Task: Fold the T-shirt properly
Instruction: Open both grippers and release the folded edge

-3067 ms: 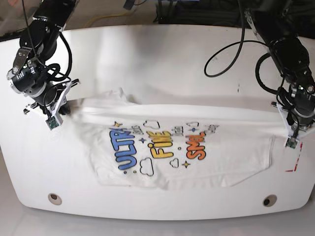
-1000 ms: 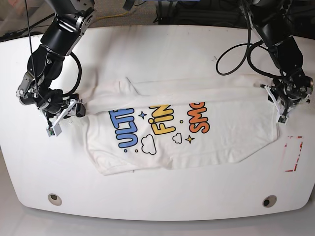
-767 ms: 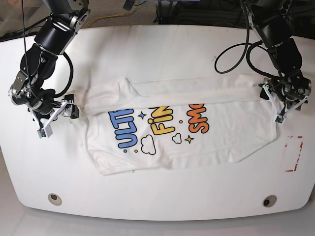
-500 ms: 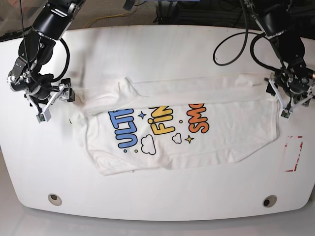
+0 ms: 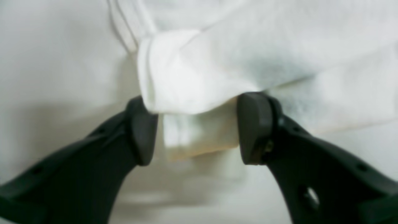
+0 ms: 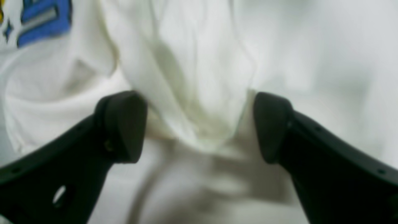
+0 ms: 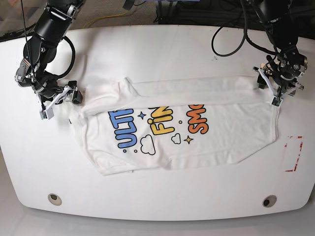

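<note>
While the shirt (image 7: 182,130) lies print-up on the table (image 7: 157,54), both grippers, left (image 5: 196,127) and right (image 6: 199,127), stand wide apart, gripping nothing.

T-shirt (image 7: 197,142) print, partly folded over: "ULT", "FIN", "SM"

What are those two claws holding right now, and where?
Nothing. Both the left gripper and right gripper stand open, each with a folded edge of the T-shirt lying loose between its fingers.
</note>
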### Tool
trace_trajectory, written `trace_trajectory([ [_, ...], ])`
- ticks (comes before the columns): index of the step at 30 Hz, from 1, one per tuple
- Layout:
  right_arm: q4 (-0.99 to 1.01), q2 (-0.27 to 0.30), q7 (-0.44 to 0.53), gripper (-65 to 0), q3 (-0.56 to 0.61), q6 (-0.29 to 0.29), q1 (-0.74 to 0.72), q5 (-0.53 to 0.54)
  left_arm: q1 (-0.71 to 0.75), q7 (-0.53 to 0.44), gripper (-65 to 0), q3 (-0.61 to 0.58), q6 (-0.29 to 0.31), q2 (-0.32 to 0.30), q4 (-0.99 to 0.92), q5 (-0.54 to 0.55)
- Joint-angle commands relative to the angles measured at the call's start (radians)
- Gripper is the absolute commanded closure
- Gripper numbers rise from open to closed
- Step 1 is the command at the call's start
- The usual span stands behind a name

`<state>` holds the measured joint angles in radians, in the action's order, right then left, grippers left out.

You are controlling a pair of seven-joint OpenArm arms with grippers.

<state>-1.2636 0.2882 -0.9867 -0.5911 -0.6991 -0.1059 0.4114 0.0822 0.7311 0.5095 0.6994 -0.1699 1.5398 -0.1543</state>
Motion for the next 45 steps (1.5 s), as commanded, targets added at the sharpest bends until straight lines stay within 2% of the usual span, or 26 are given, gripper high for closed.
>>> trace_trajectory([
  [1, 0.000, 0.016, 0.015, -41.9, -0.002, 0.001, -0.015, 0.004, -0.026, 0.018, -30.8, -0.001, -0.001, -0.006, -0.022, -0.020],
  [2, 0.000, 0.016, 0.016, -37.1, -0.002, 0.001, -0.016, 0.004, -0.032, 0.018, -27.8, 0.001, -0.001, -0.006, -0.031, -0.021],
  [4, 0.000, 0.016, 0.016, -20.9, -0.002, 0.001, -0.015, 0.004, -0.034, 0.018, -16.0, 0.002, -0.001, -0.007, -0.045, -0.023],
  [7, -0.001, 0.016, 0.016, -5.1, -0.002, 0.001, -0.008, 0.004, -0.029, 0.022, -0.7, 0.002, -0.001, -0.007, -0.046, -0.028],
  [8, -0.001, 0.016, 0.013, -2.4, -0.002, 0.001, -0.007, 0.004, -0.023, 0.023, 0.0, 0.002, -0.001, -0.007, -0.046, -0.028],
  [15, -0.149, 0.016, -0.039, -1.4, -0.002, 0.001, 0.074, 0.005, 0.089, 0.023, -0.6, 0.034, -0.001, -0.006, 0.041, -0.024],
  [22, -0.311, 0.016, -0.105, -1.4, -0.002, 0.001, 0.216, 0.011, 0.210, 0.025, -0.6, 0.067, -0.001, -0.007, 0.103, -0.018],
  [29, -0.448, 0.015, -0.105, -1.4, -0.003, 0.001, 0.375, 0.011, 0.313, 0.025, -1.3, 0.156, -0.001, 0.019, 0.196, -0.020],
  [31, -0.486, 0.012, -0.105, -1.4, -0.003, 0.001, 0.413, 0.011, 0.339, 0.025, -4.3, 0.186, -0.001, 0.023, 0.219, -0.020],
  [34, -0.520, 0.010, -0.105, -3.6, -0.005, 0.001, 0.440, 0.011, 0.357, 0.025, -18.6, 0.205, -0.001, 0.025, 0.233, -0.020],
  [36, -0.538, 0.009, -0.105, -10.8, -0.005, 0.001, 0.441, 0.011, 0.360, 0.025, -28.5, 0.208, -0.001, 0.025, 0.245, -0.018],
  [38, -0.561, 0.009, -0.105, -23.0, -0.007, 0.001, 0.443, 0.011, 0.362, 0.028, -36.9, 0.225, -0.001, 0.026, 0.273, -0.006],
  [41, -0.606, 0.007, -0.105, -41.2, -0.007, 0.001, 0.455, 0.013, 0.362, 0.107, -40.0, 0.234, -0.001, 0.019, 0.328, 0.083],
  [43, -0.635, 0.007, -0.105, -46.3, -0.007, 0.001, 0.458, 0.013, 0.362, 0.167, -39.9, 0.235, -0.001, 0.000, 0.357, 0.143],
  [45, -0.675, 0.007, -0.105, -47.1, -0.007, 0.001, 0.461, 0.013, 0.359, 0.249, -39.9, 0.262, -0.001, -0.041, 0.393, 0.223],
])
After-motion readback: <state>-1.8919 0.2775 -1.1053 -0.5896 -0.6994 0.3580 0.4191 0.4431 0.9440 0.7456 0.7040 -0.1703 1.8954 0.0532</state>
